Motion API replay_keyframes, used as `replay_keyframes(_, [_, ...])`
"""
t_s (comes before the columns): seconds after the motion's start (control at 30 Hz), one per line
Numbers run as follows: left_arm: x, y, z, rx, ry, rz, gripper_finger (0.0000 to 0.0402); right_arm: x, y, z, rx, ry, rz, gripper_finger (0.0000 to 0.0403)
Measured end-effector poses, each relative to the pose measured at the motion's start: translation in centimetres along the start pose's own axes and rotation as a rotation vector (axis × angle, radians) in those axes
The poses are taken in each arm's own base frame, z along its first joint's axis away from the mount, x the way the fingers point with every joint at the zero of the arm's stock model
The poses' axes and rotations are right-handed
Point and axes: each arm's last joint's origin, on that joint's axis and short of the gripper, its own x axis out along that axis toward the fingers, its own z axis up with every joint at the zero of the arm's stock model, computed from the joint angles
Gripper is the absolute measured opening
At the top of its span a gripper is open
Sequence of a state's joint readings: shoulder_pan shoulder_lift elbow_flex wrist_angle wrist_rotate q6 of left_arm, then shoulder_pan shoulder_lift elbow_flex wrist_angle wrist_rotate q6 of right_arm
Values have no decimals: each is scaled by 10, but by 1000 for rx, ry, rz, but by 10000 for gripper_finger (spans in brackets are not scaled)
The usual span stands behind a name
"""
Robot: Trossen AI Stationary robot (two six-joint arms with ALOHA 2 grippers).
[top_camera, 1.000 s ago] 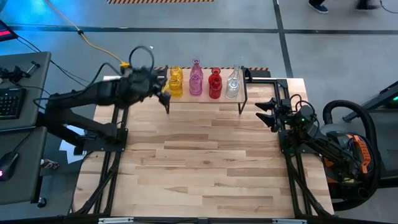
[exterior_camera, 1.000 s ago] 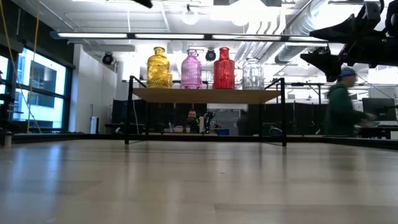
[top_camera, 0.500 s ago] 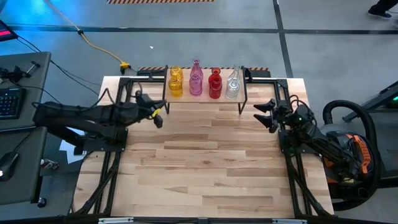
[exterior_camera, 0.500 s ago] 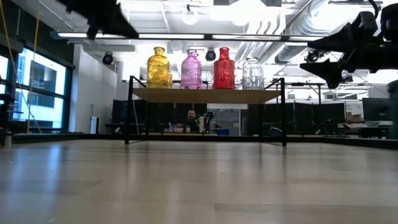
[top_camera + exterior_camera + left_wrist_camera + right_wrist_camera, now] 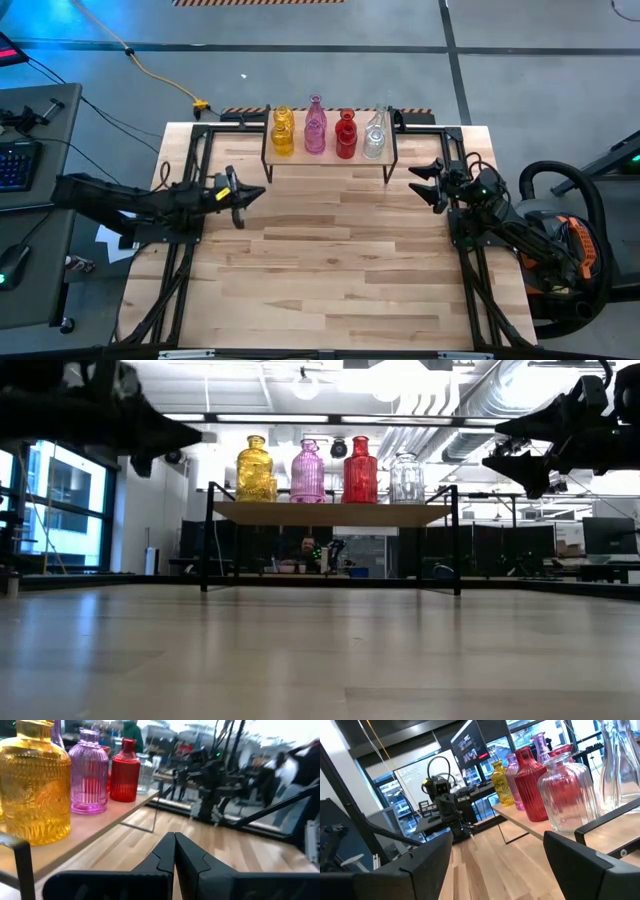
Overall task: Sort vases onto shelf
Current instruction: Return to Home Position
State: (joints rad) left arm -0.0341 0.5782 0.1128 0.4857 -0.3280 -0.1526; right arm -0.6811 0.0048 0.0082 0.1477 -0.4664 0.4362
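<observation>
The shelf (image 5: 330,159) stands at the table's far edge, its black legs on the wood. On it stand several vases in two rows: yellow (image 5: 283,132), pink (image 5: 315,128), red (image 5: 346,135) and clear (image 5: 374,135). The low view shows them upright: yellow (image 5: 256,470), pink (image 5: 307,472), red (image 5: 360,470), clear (image 5: 406,478). My left gripper (image 5: 240,195) (image 5: 174,842) is shut and empty, off the shelf's left near corner. My right gripper (image 5: 432,185) (image 5: 495,850) is open and empty, beside the shelf's right end.
The butcher-block table (image 5: 330,270) stretches bare toward the near edge. Black frame rails (image 5: 200,160) run along its left and right sides. A desk with a keyboard (image 5: 18,165) stands left of the table. A person (image 5: 306,550) sits far behind the shelf.
My left gripper has drawn back from the yellow vases at the shelf's left end, moving toward the table's left and near edges and coming down lower. The vases have stayed in place on the shelf.
</observation>
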Motion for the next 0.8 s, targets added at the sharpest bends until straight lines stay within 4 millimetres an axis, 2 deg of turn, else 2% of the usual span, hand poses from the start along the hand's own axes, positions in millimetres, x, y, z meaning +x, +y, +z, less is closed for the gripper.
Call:
replay_keyframes(0.13, [-8, 4, -17, -3, -6, -34, 0, 0, 0, 1, -3, -6, 2, 302])
replay_keyframes(0.27, [-10, 7, -32, 30, 92, -40, 0, 0, 0, -1, -20, 5, -3, 302])
replay_keyframes(0.47, [-10, 7, -35, 63, 127, -42, 0, 0, -3, -7, -70, 63, -27, 302])
replay_keyframes(0.8, [-11, 9, -41, 30, 194, -24, 0, 0, -3, -6, -64, 63, -26, 302])
